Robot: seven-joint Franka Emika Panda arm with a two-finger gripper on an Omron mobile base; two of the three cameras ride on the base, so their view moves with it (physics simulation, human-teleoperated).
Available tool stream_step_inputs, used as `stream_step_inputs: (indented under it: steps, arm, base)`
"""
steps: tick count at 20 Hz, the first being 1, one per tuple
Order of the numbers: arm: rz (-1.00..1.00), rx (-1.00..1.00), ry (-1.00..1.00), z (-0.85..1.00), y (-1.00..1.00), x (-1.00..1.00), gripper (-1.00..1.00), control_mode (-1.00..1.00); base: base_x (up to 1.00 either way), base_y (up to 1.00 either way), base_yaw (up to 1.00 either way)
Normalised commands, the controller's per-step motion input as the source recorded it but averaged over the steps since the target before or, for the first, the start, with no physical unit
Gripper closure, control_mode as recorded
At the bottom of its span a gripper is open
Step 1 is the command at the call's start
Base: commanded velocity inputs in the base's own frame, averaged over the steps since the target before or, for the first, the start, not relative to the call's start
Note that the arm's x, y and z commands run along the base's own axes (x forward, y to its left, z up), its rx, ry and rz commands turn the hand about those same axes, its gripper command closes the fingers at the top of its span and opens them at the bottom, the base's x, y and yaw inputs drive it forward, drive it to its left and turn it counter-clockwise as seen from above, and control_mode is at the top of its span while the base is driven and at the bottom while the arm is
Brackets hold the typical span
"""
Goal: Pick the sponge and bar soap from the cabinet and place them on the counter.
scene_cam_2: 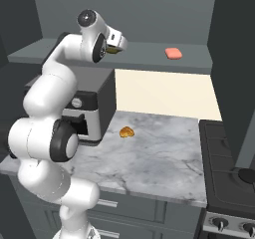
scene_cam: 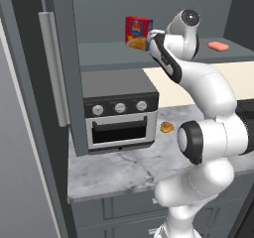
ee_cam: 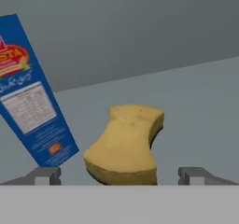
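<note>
Both jaws are being held wide apart on either side of the sponge, which is lying on the cabinet shelf just beside the red box, so that it can be closed on, while the bar soap is being left farther along that shelf.

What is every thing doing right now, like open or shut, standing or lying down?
hand: open, holding nothing, at the sponge
sponge: on the cabinet shelf, not gripped
bar soap: lying flat on the shelf
red box: standing upright on the shelf
toaster oven: door shut
orange lump: resting on the counter
</note>
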Motion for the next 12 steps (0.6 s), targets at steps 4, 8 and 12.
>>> stream_step_inputs:
  steps: [4, 8, 12]
  arm:
    - [0.0, 0.01, 0.02, -0.03, 0.0, 0.22, -1.0, -1.0]
    - [0.0, 0.0, 0.01, -0.03, 0.0, 0.19, -1.0, -1.0]
    - [0.0, 0.01, 0.02, -0.02, 0.0, 0.18, -1.0, -1.0]
  base:
    - [0.0, 0.0, 0.0]
    - [0.0, 0.0, 0.0]
    - [0.0, 0.0, 0.0]
